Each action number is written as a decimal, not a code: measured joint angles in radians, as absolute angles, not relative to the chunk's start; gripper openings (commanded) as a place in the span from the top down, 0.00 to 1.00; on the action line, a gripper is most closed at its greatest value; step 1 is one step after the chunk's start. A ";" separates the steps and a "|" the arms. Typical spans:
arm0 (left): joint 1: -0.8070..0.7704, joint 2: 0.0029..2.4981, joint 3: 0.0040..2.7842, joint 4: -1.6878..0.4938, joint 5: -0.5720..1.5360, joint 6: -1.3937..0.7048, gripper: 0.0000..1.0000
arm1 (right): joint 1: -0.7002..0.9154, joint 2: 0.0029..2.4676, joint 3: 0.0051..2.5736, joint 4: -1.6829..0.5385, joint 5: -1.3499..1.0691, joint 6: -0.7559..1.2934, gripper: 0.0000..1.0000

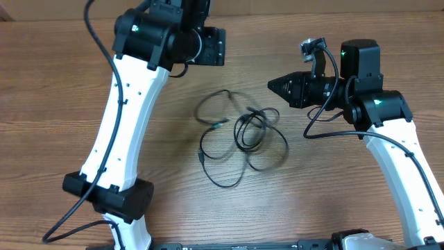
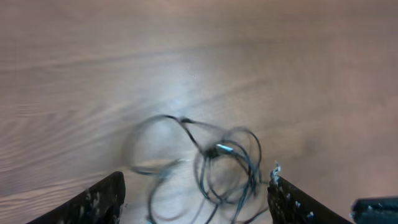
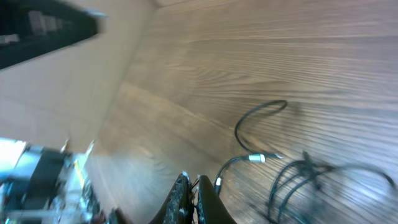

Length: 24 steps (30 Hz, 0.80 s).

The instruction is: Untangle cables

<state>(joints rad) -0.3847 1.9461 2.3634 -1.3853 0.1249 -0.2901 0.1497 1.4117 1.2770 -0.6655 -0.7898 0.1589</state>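
The table (image 1: 55, 83) bears the cables (image 1: 243, 132), 1 knot of loops at its centre, with neither arm touching it. I judge this the approach step. Next, 1 gripper must come down on an outer loop.

The left gripper (image 2: 196, 179), at 11 o'clock from the knot, has its fingers (image 2: 102, 199) spread wide and empty. The right gripper (image 3: 189, 198), at 1 o'clock, has its fingers pressed together, with no cord seen between them.
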 measured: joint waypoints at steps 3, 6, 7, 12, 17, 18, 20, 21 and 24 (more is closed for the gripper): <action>-0.392 1.983 2.364 -1.412 0.181 -0.264 0.21 | 0.151 1.411 1.277 -0.667 -0.804 0.125 0.65; -0.400 2.049 2.363 -1.454 0.212 -0.242 0.17 | 0.150 1.411 1.277 -0.725 -0.697 0.109 0.53; -0.404 2.067 2.363 -1.465 0.218 -0.233 0.17 | 0.150 1.411 1.277 -0.773 -0.611 0.098 0.53; -0.447 2.169 2.363 -1.509 0.237 -0.142 0.18 | 0.146 1.411 1.275 -0.958 -0.195 0.092 0.38; -0.529 2.256 2.363 -1.514 0.245 -0.051 0.19 | 0.120 1.411 1.273 -1.058 0.096 0.112 0.27; -0.548 2.278 2.363 -1.512 0.246 -0.040 0.19 | 0.109 1.411 1.272 -1.063 0.122 0.126 0.27; -0.577 2.310 2.363 -1.502 0.249 -0.022 0.20 | 0.088 1.411 1.272 -1.071 0.155 0.145 0.27; -0.591 2.327 2.363 -1.495 0.250 -0.017 0.20 | 0.073 1.411 1.272 -1.075 0.167 0.154 0.27; -0.627 2.374 2.363 -1.469 0.252 -0.014 0.20 | 0.027 1.411 1.272 -1.085 0.179 0.165 0.23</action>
<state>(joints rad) -0.6270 2.3737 2.3631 -1.4689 0.2516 -0.0135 0.0269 1.4113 1.2724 -1.0851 0.1787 0.1646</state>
